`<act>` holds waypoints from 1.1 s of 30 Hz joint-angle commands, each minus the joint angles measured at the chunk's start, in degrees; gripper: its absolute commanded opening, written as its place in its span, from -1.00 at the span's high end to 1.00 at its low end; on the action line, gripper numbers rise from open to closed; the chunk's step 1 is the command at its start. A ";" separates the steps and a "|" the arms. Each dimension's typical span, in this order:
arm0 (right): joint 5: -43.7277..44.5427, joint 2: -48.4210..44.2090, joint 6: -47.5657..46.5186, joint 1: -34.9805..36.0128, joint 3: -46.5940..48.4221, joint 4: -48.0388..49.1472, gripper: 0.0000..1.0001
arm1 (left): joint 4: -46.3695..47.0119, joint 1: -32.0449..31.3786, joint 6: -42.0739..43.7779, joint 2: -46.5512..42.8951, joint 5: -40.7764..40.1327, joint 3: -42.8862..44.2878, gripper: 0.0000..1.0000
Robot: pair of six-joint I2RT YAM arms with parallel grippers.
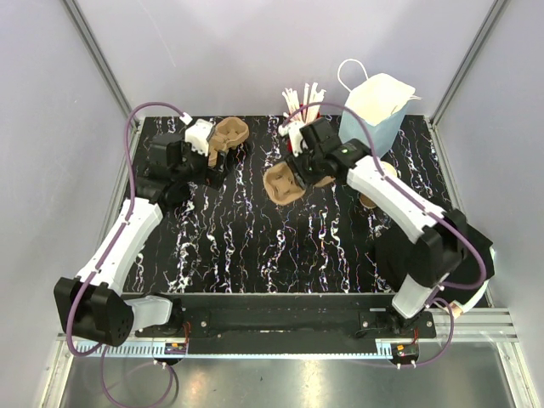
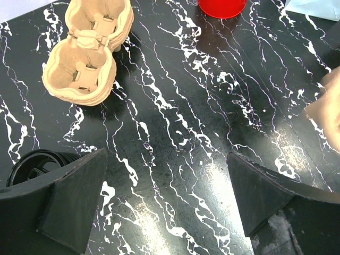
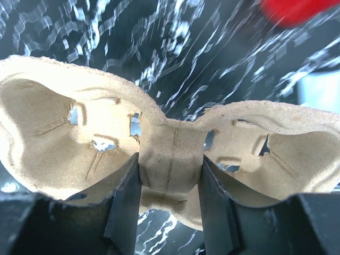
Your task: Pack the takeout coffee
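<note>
At mid-table, my right gripper (image 3: 170, 180) clamps the centre ridge of a moulded tan pulp two-cup carrier (image 3: 69, 138), so I judge I'm fetching it for the coffee; next it needs setting flat, wells up. The small tapered tan-brown paper cup (image 1: 371, 201) seems to sit under my right forearm near the pale blue paper bag (image 1: 378, 119), half hidden. Right arm reaches forward and leftward; the left gripper (image 2: 167, 196) hangs wide open beside a stack of like carriers (image 2: 79, 79).
</note>
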 commanded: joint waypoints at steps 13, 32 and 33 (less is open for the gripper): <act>23.51 -17.96 -9.72 -1.38 11.14 4.51 0.06 | 3.19 -7.36 14.07 10.44 -2.67 18.75 -0.98; 33.29 -29.39 -14.56 -24.49 0.94 20.34 0.08 | 22.17 -31.80 67.30 28.19 -20.28 29.04 -0.98; 34.08 -29.13 -14.38 -24.76 1.03 20.69 0.08 | 22.79 -31.98 69.35 28.64 -18.87 29.13 -0.98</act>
